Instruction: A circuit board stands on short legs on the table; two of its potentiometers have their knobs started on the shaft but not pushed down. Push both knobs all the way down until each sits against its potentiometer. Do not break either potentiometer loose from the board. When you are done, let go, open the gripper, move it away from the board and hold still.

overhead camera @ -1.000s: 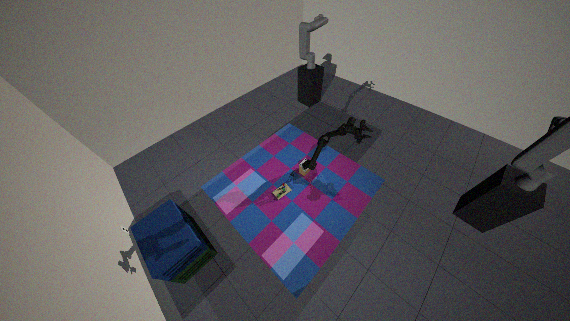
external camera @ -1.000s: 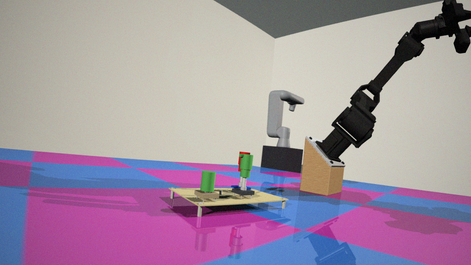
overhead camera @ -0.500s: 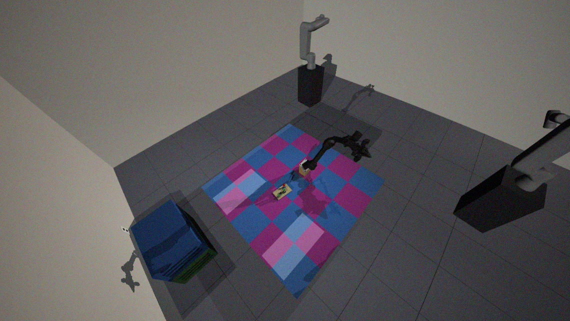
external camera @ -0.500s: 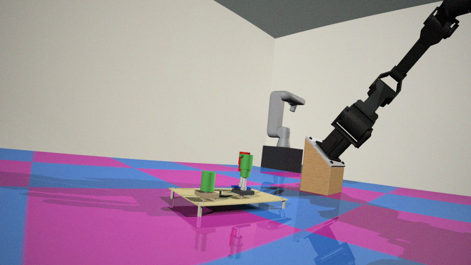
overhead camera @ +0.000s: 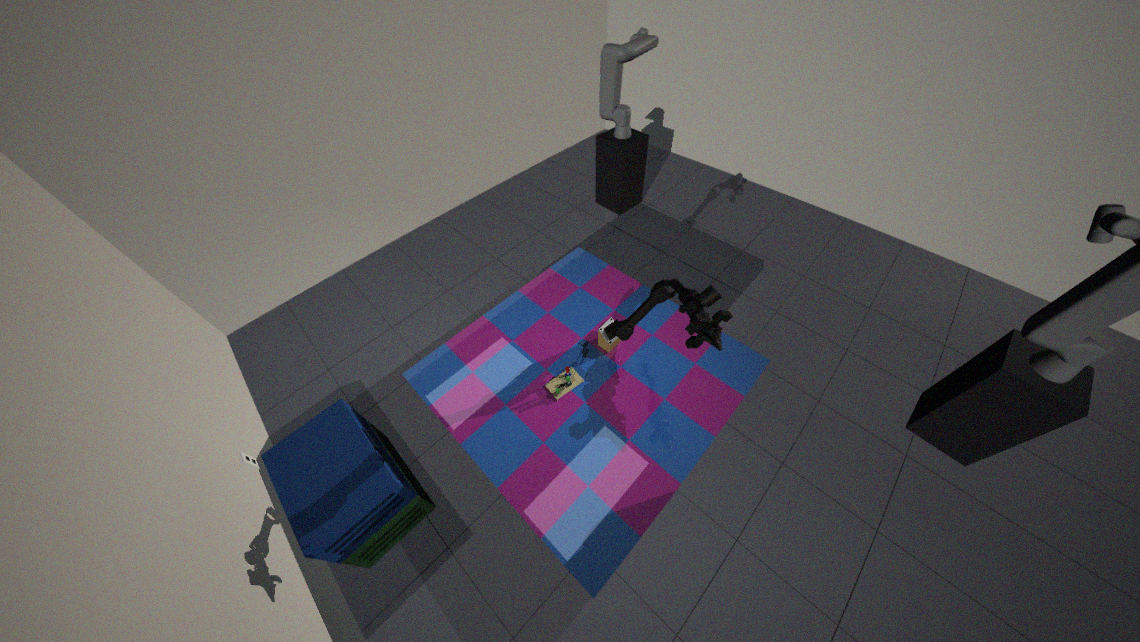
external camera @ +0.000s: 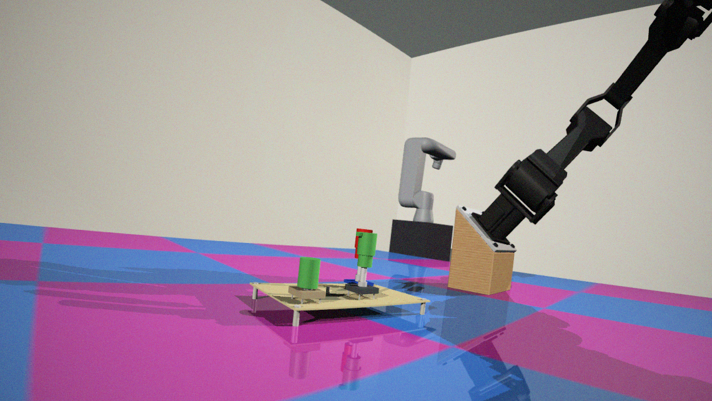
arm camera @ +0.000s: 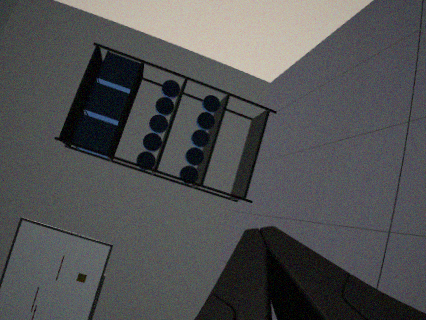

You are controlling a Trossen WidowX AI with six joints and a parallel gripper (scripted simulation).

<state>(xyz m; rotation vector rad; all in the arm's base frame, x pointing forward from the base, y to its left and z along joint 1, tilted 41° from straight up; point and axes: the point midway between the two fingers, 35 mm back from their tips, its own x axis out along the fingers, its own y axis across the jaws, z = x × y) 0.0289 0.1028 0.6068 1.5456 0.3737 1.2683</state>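
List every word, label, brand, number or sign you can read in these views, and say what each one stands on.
None: no text can be read in any view.
The circuit board: no lettering can be made out.
The wall panel: thin strokes and a small square, too small and blurred to tell whether they are writing.

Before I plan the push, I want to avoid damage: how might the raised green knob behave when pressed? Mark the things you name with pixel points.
The raised green knob (external camera: 366, 243) could tilt if pressed off-centre, perched high on a slim shaft. Its smooth-looking sides may let fingers slip.
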